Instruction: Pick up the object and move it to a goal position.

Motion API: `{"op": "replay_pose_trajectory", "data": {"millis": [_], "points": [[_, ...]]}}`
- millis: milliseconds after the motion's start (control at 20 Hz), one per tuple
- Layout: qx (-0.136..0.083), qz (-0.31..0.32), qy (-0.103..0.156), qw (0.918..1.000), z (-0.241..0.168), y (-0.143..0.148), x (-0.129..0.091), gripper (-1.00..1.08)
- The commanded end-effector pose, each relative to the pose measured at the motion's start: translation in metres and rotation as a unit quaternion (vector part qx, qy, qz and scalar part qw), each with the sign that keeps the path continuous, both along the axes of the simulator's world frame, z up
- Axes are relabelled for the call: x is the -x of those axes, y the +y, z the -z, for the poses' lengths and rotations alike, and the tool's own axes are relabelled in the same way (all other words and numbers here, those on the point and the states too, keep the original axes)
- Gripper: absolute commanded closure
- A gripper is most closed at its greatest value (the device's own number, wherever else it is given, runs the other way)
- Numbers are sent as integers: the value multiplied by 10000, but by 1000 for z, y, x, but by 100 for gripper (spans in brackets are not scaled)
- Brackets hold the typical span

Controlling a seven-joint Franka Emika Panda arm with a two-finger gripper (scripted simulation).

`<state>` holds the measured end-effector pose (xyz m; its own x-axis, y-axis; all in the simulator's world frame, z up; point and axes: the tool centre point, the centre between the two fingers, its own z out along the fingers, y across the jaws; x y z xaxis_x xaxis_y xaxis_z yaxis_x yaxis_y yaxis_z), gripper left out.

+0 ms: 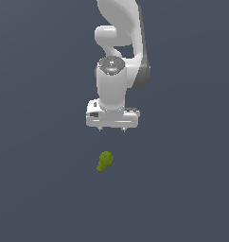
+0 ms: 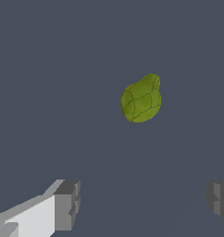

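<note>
The object (image 1: 104, 161) is a small olive-green lumpy pear-shaped thing lying on the flat grey ground, below the arm in the exterior view. My gripper (image 1: 111, 128) hangs above it, apart from it, with its short fingertips spread wide. In the wrist view the object (image 2: 141, 99) lies ahead of the gap, in line with it, not between the fingers (image 2: 67, 203). The gripper (image 2: 144, 200) is open and holds nothing.
Plain dark grey ground (image 1: 40, 189) stretches all around. The white arm (image 1: 118, 42) rises from the gripper toward the top of the exterior view.
</note>
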<state>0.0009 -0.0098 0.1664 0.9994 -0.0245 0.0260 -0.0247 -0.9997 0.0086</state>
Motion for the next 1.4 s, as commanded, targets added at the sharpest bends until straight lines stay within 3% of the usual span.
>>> {"op": "replay_pose_trajectory", "data": {"millis": [0, 400, 750, 1350], "points": [[0, 0, 0, 10000, 0, 0, 0, -92], [-107, -169, 21, 9998, -6, 22, 2, -92], [-111, -104, 24, 9999, -5, 22, 1, -92], [-152, 923, 57, 9956, 10, 9, -20, -92]]}}
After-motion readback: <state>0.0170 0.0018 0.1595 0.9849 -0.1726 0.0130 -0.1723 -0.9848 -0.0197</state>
